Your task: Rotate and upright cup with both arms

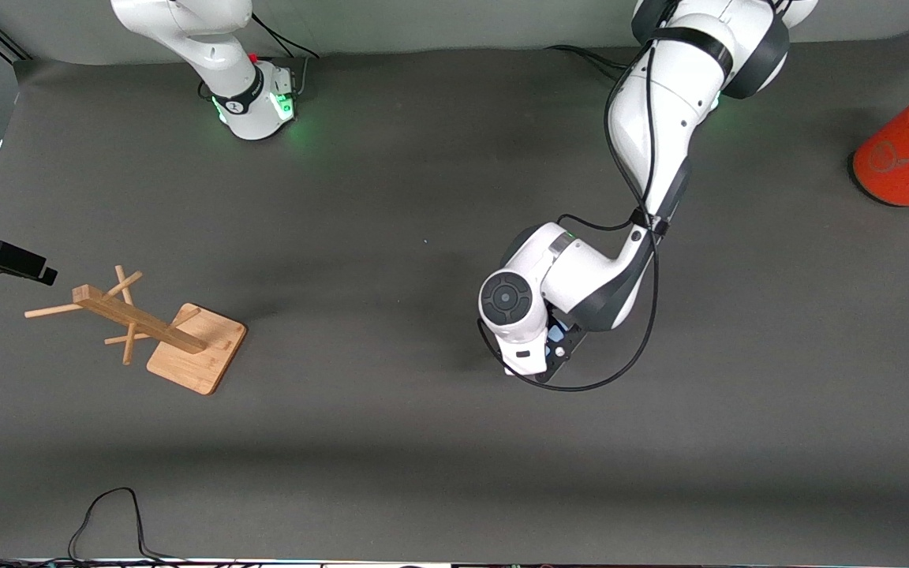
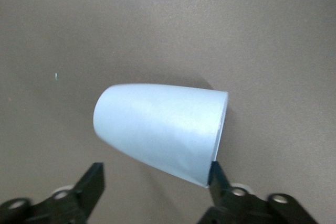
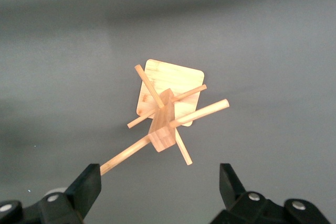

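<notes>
The light-blue cup (image 2: 163, 127) lies on its side on the dark mat near the table's middle. In the front view only a sliver of the cup (image 1: 555, 334) shows under the left arm's wrist. My left gripper (image 2: 156, 174) is low over the cup, open, with the cup's side between the jaws. One fingertip (image 2: 216, 174) touches the rim at the wide mouth; the other fingertip (image 2: 94, 177) stands apart from the cup. The left gripper (image 1: 553, 353) is mostly hidden by its own wrist. My right gripper (image 3: 157, 174) hangs open and empty, high above the wooden rack (image 3: 168, 114).
The wooden peg rack (image 1: 162, 335) stands toward the right arm's end of the table. An orange cylinder with a grey top (image 1: 908, 150) sits at the left arm's end, near the bases. A black cable (image 1: 107, 513) loops at the table edge nearest the front camera.
</notes>
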Controlling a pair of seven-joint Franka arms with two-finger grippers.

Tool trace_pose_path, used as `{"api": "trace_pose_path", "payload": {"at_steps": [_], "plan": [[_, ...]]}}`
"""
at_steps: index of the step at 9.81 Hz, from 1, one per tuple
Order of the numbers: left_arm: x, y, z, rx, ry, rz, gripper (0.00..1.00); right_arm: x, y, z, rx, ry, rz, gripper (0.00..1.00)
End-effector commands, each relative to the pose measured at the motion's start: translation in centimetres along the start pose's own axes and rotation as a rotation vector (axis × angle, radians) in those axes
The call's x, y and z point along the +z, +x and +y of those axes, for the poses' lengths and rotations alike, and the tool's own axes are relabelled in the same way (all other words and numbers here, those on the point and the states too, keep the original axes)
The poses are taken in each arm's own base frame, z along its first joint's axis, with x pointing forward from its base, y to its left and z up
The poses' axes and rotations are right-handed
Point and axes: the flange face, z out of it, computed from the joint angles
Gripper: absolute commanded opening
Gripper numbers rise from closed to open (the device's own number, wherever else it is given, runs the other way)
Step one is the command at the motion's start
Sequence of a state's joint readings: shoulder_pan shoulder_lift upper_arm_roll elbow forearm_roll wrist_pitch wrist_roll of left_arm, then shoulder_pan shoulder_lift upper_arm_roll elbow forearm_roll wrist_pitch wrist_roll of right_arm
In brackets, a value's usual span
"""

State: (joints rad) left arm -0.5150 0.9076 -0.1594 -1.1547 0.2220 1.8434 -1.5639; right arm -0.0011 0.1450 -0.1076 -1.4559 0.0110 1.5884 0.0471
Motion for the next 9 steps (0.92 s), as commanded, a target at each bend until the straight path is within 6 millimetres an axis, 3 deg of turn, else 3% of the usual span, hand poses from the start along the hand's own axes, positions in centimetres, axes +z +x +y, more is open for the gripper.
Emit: {"api": "trace_pose_path", "payload": {"at_steps": [1,2,4,8,9], "plan": [[0.4,-0.1,0.1,-0.018,0.037,0.023,0.29,-0.1,-0.9,-2.0,-0.049,-0.021,0.015,1.0],[0.5,0.1,-0.1,-0.018,0.051,0.023,0.12,0.2,-0.9,-2.0,-0.046,-0.021,0.015,1.0],[0.3,0.2,-0.2,-0.018,0.056,0.021,0.0,0.7,-1.2,-2.0,-0.048,-0.018,0.027,1.0],[-0.9,0.7,-1.0,0.01,0.109,0.018,0.0,0.3,-1.3,-1.6,-0.05,-0.032,0.042,1.0],[-2.5,0.7,-1.4,0.044,0.135,0.005,0.0,0.0,-1.3,-1.6,-0.051,-0.038,0.047,1.0]]}}
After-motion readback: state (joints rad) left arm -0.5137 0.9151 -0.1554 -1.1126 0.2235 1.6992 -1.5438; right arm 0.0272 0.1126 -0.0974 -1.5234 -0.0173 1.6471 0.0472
